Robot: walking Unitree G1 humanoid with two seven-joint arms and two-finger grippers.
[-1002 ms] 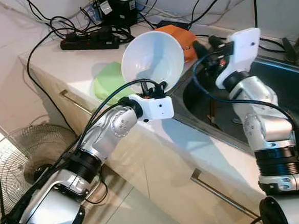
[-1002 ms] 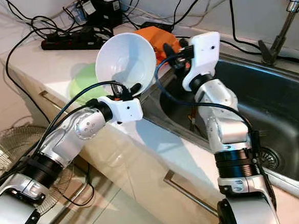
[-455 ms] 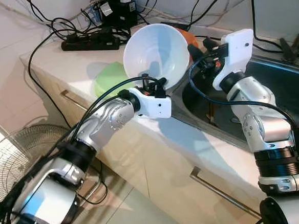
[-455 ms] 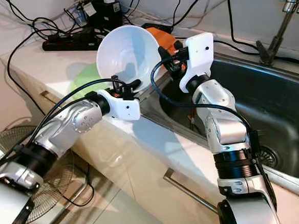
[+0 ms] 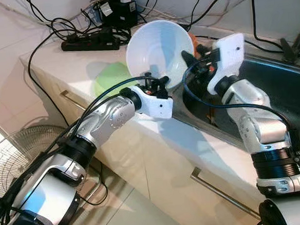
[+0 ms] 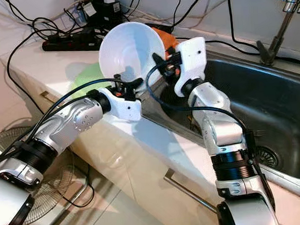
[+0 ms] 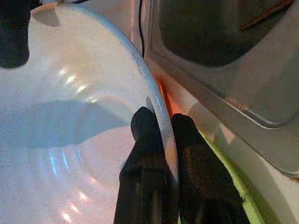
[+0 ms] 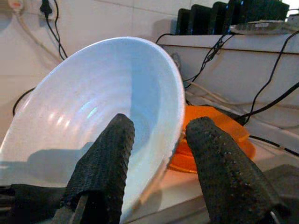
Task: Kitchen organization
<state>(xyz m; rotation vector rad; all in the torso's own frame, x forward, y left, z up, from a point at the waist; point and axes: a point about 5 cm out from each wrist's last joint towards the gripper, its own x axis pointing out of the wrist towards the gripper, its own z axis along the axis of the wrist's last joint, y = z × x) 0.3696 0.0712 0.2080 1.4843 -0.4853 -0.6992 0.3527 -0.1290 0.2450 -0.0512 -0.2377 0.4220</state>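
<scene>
Pale stone countertop (image 5: 64, 62) runs diagonally from the upper left of the head views toward the lower right, with a stainless steel sink basin (image 6: 273, 109) set into it at right and a black power strip with tangled cables (image 5: 89, 42) at the upper left.

Held above the counter edge near the upper centre is a large white speckled ceramic bowl (image 5: 158, 52), tipped on its side with the mouth facing the camera. The left gripper (image 7: 161, 140) is clamped on the bowl's rim, one finger inside and one outside, as seen plainly in the left wrist view. The right gripper (image 8: 156, 154) is spread wide, with the opposite part of the rim lying between its two black textured fingers (image 8: 100, 163); contact is not yet evident. Behind the bowl, an orange plastic dish (image 8: 219, 140) rests on the counter beside the sink, and a light green round plate (image 5: 109, 79) lies flat at centre left, under the left arm.

Judged step: a handover of the bowl from left to right, or a two-handed steadying.

Notes for doing it well:
- The right fingers should be advanced until the rim sits deep between them before closing.
- The left grip should be kept until the right closure is confirmed; a glazed rim is likely slippery.
- The bowl's tilt should be held steady, since a rim pinch gives little resistance to rotation.
- Clearance from the orange dish and the sink edge should be watched.
</scene>
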